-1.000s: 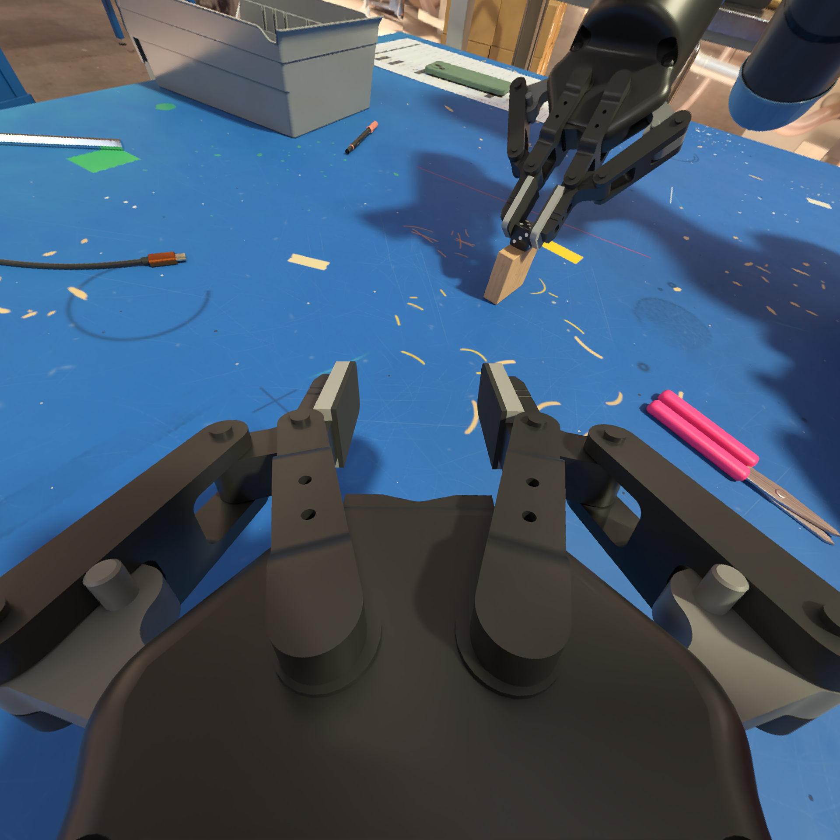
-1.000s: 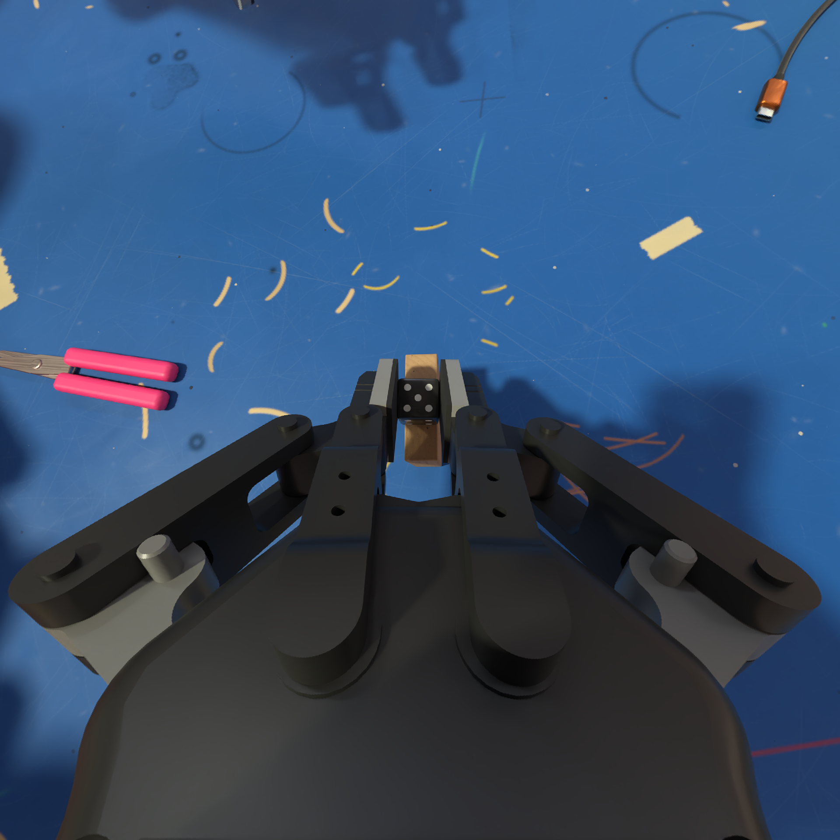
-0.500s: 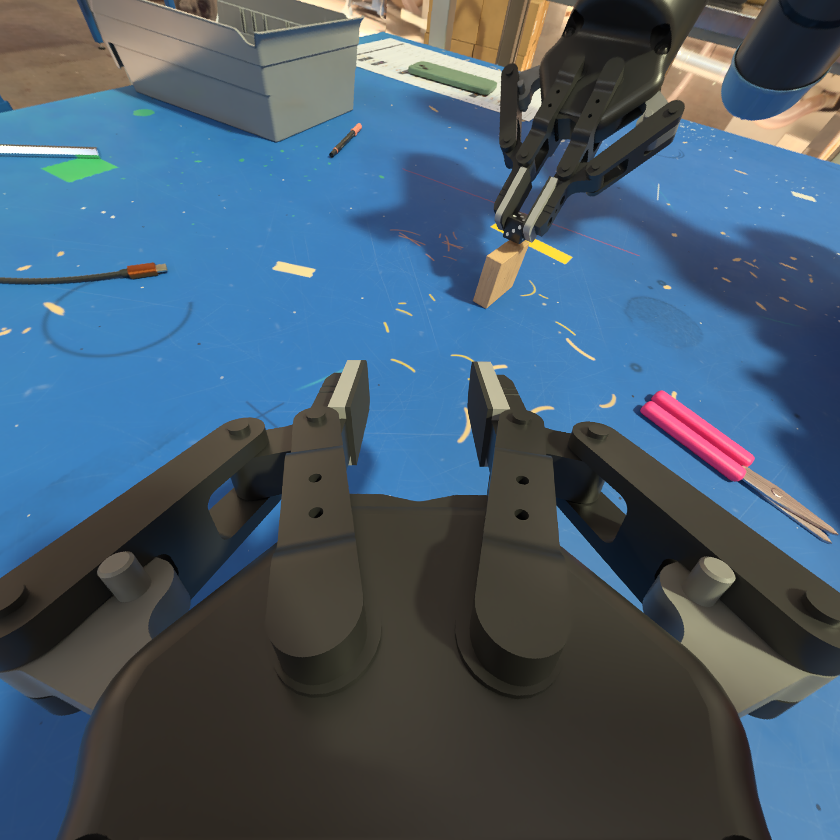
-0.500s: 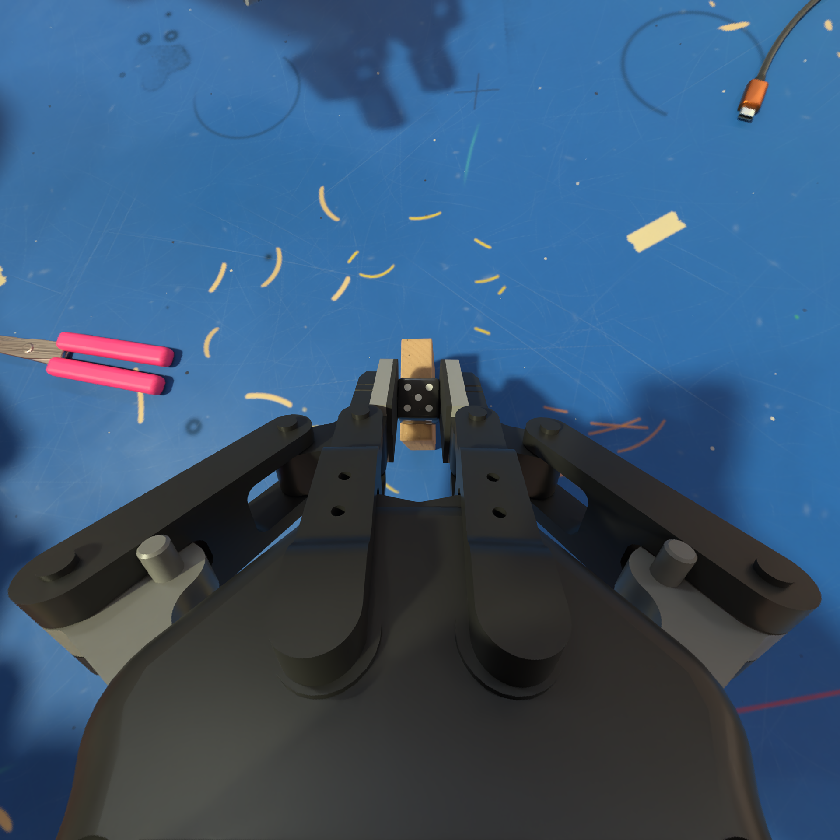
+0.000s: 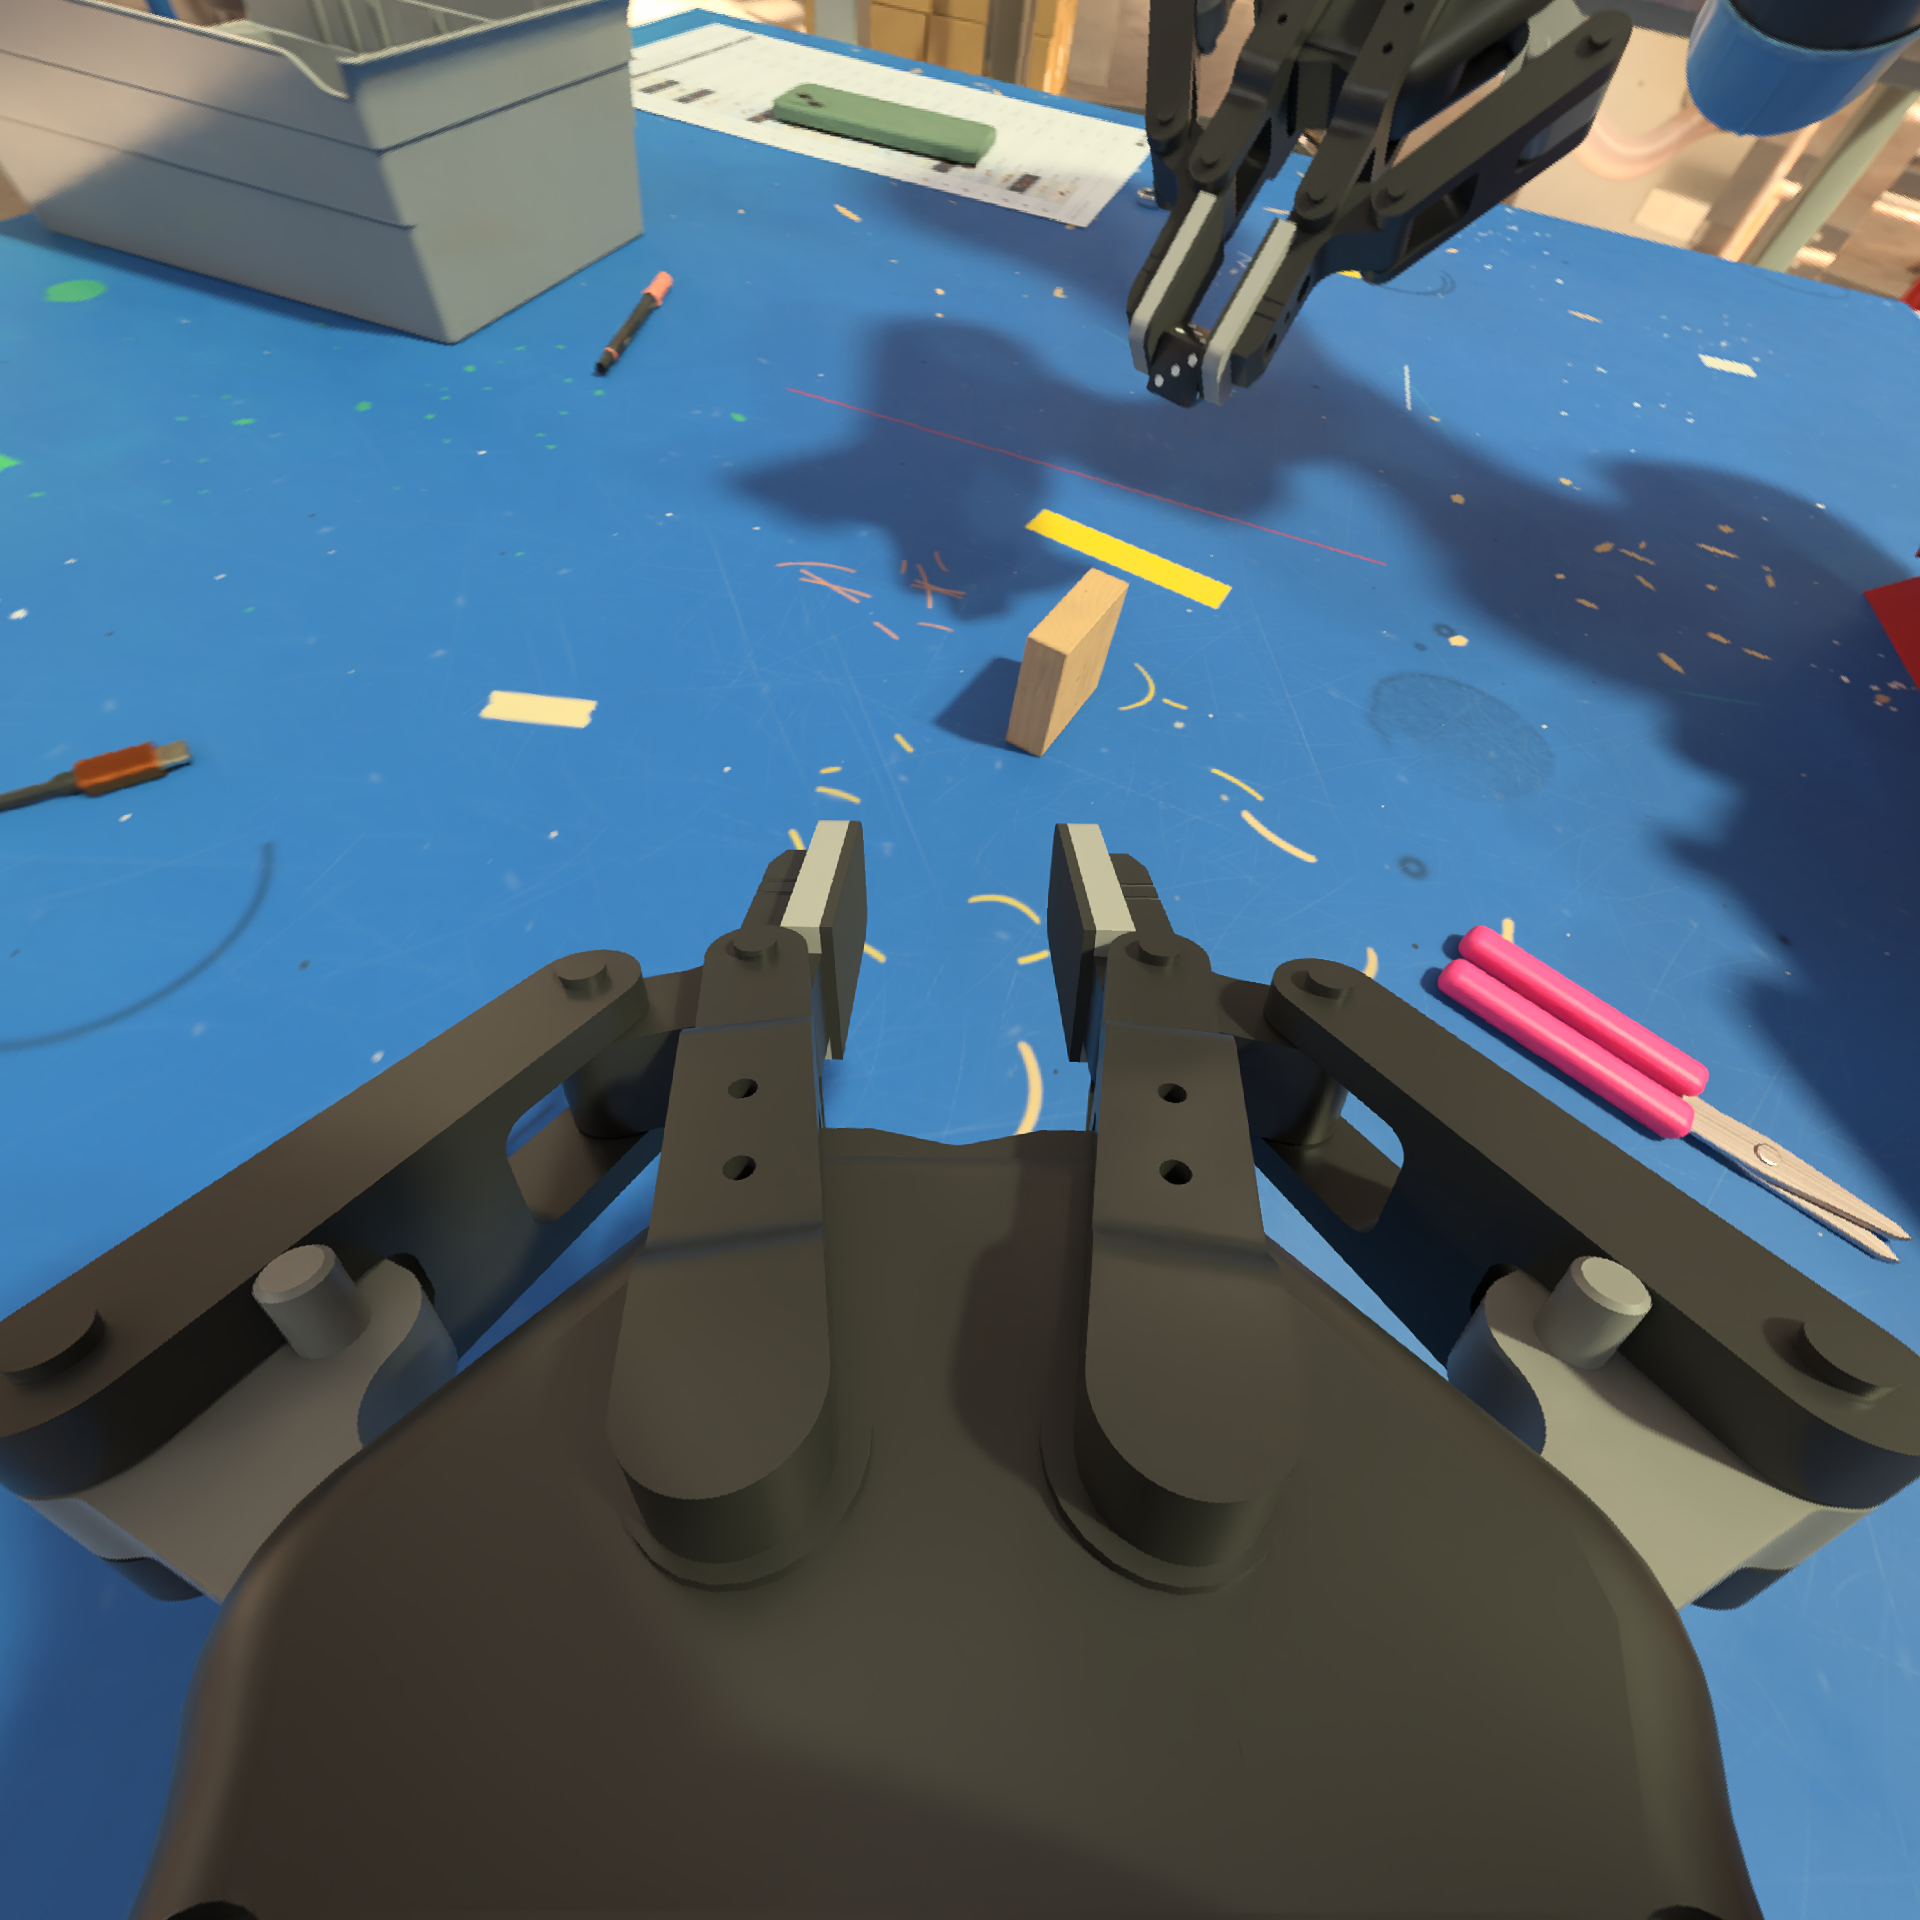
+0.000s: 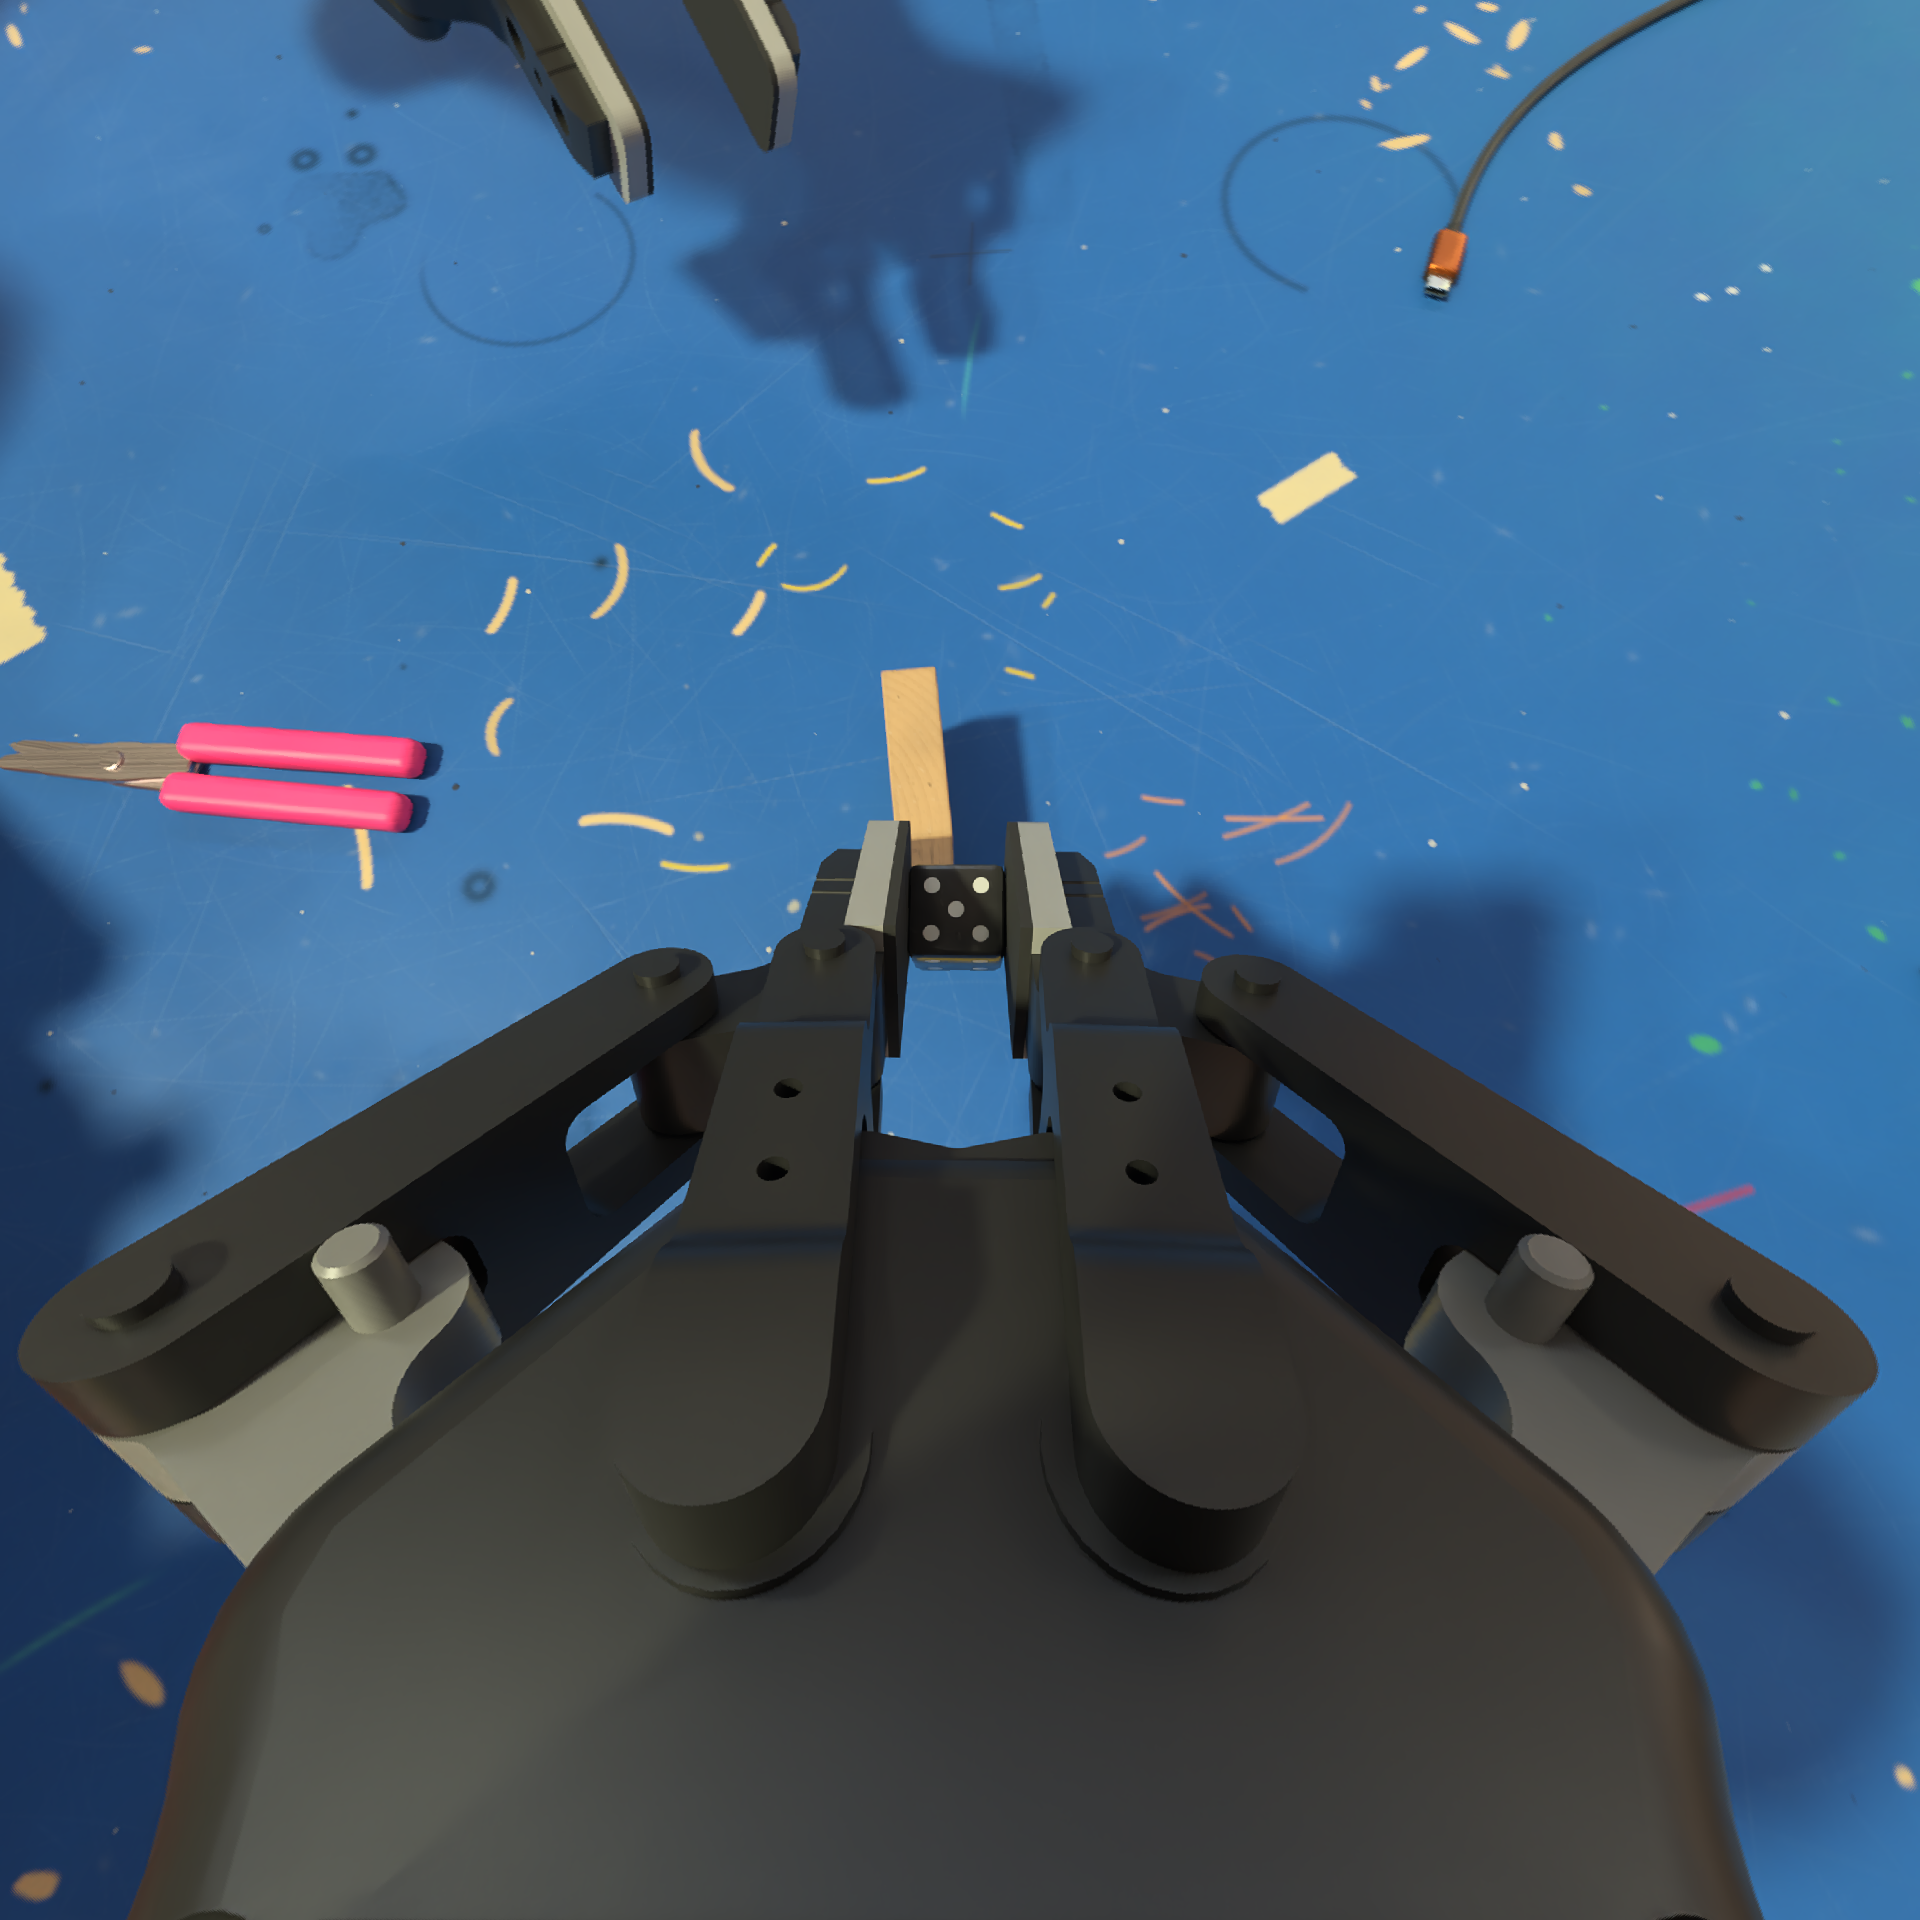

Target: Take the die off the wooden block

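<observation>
My right gripper point(image 6: 956, 904) is shut on a black die point(image 6: 956, 912) with white dots and holds it in the air, well above the table. From the left wrist view the die point(image 5: 1174, 372) hangs between the right gripper's pads point(image 5: 1190, 364), up and behind the wooden block. The light wooden block point(image 5: 1065, 660) stands on edge on the blue table; in the right wrist view the block point(image 6: 914, 764) lies below and ahead of the die, apart from it. My left gripper point(image 5: 951, 883) is open and empty, low over the table in front of the block.
Pink-handled scissors point(image 5: 1579, 1039) lie to the right. A grey bin point(image 5: 343, 156), an orange-tipped pen point(image 5: 632, 322), a green case point(image 5: 883, 125) on a paper sheet and a yellow tape strip point(image 5: 1127, 556) lie farther back. An orange-plug cable point(image 5: 114, 769) lies left.
My right gripper has risen with the die, lifting it clear off the block's top. The block stays standing. My left gripper has narrowed slightly and shifted a little.
</observation>
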Controlling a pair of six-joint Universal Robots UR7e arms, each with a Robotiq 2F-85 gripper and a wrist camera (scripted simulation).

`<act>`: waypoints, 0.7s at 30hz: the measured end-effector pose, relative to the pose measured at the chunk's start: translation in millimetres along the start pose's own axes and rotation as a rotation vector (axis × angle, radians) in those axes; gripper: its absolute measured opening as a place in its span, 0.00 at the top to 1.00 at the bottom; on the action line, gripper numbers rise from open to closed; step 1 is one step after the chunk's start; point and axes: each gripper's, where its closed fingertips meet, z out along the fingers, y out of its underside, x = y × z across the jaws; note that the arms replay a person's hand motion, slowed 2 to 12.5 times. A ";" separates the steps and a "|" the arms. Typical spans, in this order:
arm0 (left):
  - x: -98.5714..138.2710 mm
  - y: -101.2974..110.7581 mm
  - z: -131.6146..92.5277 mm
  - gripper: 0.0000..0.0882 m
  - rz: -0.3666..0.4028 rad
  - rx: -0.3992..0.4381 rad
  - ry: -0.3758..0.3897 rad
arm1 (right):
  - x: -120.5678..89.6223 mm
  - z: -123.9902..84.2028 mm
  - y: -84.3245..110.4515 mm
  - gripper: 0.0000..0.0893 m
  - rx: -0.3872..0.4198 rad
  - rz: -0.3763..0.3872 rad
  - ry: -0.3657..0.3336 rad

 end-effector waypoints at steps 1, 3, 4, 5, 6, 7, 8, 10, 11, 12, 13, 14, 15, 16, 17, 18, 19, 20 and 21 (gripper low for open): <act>1.4 -1.7 4.4 0.64 0.005 -0.006 0.013 | 1.0 -3.9 1.5 0.82 0.003 0.004 0.011; 4.4 -4.0 13.5 0.64 0.015 -0.023 0.041 | 2.6 -10.8 4.7 0.82 0.007 0.012 0.030; 5.8 -4.6 18.3 0.64 0.020 -0.036 0.054 | 3.3 -14.0 6.4 0.82 0.010 0.015 0.039; 6.9 -4.7 22.8 0.64 0.025 -0.053 0.065 | 4.0 -17.0 7.7 0.82 0.013 0.018 0.048; 7.8 -4.3 27.3 0.64 0.030 -0.072 0.074 | 4.8 -19.8 9.0 0.82 0.017 0.021 0.057; 8.7 -3.3 31.5 0.64 0.036 -0.095 0.082 | 5.5 -22.4 10.2 0.82 0.022 0.024 0.065; 9.5 -1.9 35.1 0.64 0.043 -0.119 0.090 | 6.3 -24.7 11.4 0.82 0.025 0.027 0.073; 11.7 1.2 40.5 0.64 0.058 -0.168 0.108 | 7.6 -28.5 14.3 0.82 0.030 0.034 0.087; 12.8 2.3 41.9 0.64 0.066 -0.188 0.116 | 8.1 -29.9 15.6 0.82 0.031 0.036 0.092; 13.7 3.2 42.5 0.64 0.074 -0.204 0.124 | 8.5 -31.1 16.8 0.82 0.033 0.038 0.096; 14.3 3.8 42.4 0.64 0.082 -0.217 0.128 | 8.8 -32.1 17.9 0.82 0.036 0.039 0.100; 14.5 4.2 41.5 0.63 0.088 -0.226 0.130 | 9.0 -32.7 18.8 0.82 0.039 0.040 0.101; 14.3 4.4 40.1 0.63 0.092 -0.231 0.128 | 9.1 -33.0 19.6 0.82 0.042 0.040 0.102; 13.6 4.7 38.0 0.62 0.095 -0.235 0.123 | 9.2 -33.1 20.4 0.82 0.044 0.040 0.101; 12.5 4.8 35.7 0.60 0.095 -0.236 0.116 | 9.4 -32.8 21.0 0.82 0.046 0.041 0.099; 11.1 4.9 33.0 0.59 0.094 -0.236 0.106 | 9.6 -32.4 21.6 0.82 0.048 0.041 0.096; 9.5 5.0 30.2 0.58 0.091 -0.234 0.094 | 9.9 -31.6 22.1 0.82 0.049 0.041 0.092; 7.9 5.1 27.3 0.57 0.086 -0.230 0.083 | 10.2 -30.6 22.4 0.82 0.050 0.041 0.087; 6.4 5.2 24.5 0.56 0.080 -0.225 0.072 | 10.4 -29.4 22.6 0.82 0.051 0.040 0.081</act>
